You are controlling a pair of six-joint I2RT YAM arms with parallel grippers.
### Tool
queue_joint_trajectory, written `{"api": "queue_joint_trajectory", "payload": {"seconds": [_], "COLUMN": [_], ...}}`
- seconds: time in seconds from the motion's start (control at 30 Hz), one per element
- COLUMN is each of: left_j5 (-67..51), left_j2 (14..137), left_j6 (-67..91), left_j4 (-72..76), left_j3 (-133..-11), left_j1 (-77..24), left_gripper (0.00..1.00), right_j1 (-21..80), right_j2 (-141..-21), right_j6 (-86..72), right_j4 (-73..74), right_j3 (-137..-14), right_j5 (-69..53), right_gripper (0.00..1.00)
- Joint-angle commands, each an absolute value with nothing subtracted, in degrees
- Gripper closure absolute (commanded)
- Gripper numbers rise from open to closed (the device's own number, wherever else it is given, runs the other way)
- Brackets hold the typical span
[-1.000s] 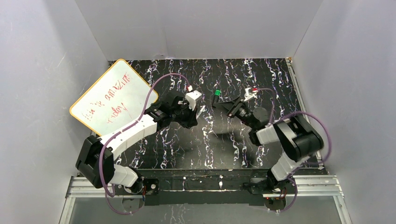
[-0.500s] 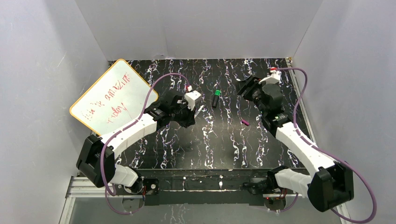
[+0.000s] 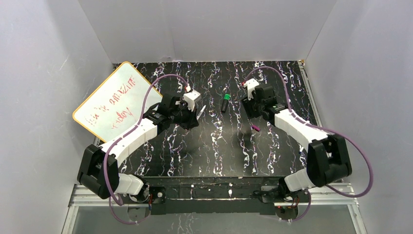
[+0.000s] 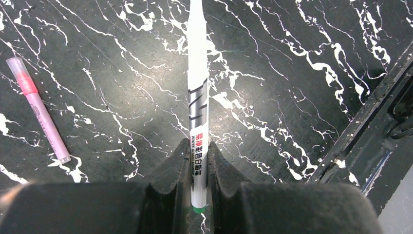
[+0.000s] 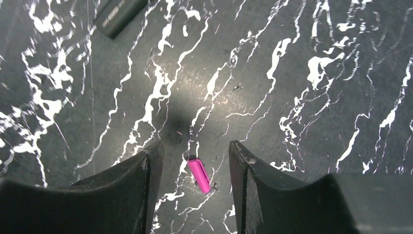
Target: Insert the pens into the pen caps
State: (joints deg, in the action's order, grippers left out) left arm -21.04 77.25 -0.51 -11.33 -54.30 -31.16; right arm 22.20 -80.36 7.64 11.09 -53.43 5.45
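Observation:
My left gripper [image 4: 198, 152] is shut on the slim white-grey pen [image 4: 198, 92], which sticks out ahead over the mat; it also shows in the top view [image 3: 201, 111]. A slim magenta pen [image 4: 43, 119] with a pale pink end lies on the mat to its left. My right gripper [image 5: 196, 157] is open above the mat, and the small magenta cap [image 5: 199, 176] lies between its fingers, untouched; it also shows in the top view [image 3: 254, 128]. The thick black pen [image 3: 225, 103] with a green end lies mid-mat, and its butt shows in the right wrist view [image 5: 119, 14]. Loose green and pale pink caps are not in view.
A yellow-rimmed whiteboard [image 3: 117, 100] with red writing leans at the far left of the black marbled mat [image 3: 214, 156]. White walls close in the left, back and right sides. A metal rail [image 4: 375, 112] runs along the mat's edge.
My right arm swung out to the right and back in, and its open gripper now sits over the magenta cap. My left gripper shifted slightly back-left, still holding the white-grey pen.

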Motion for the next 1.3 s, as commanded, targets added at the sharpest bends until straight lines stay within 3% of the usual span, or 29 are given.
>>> {"api": "queue_joint_trajectory", "payload": {"seconds": [0.0, 0.53, 1.27], "left_j5": [-24.3, -24.9, -25.0], "left_j2": [75.7, 75.7, 76.7], "left_j6": [-0.4, -0.4, -0.4], "left_j4": [-10.1, -10.3, -10.0], "left_j3": [-54.0, -54.2, -54.1], "left_j1": [-30.6, -30.6, -30.3], "left_gripper": [1.00, 1.00, 1.00], "right_j1": [21.4, 14.8, 14.9], "right_j2": [-85.2, -100.1, -93.5], "right_j6": [15.5, 9.1, 3.4], "right_j4": [17.1, 21.0, 22.8], "right_j3": [-57.0, -60.1, -56.2], "right_j5": [2.5, -4.3, -2.1], "right_gripper": [0.41, 0.50, 0.60]}}
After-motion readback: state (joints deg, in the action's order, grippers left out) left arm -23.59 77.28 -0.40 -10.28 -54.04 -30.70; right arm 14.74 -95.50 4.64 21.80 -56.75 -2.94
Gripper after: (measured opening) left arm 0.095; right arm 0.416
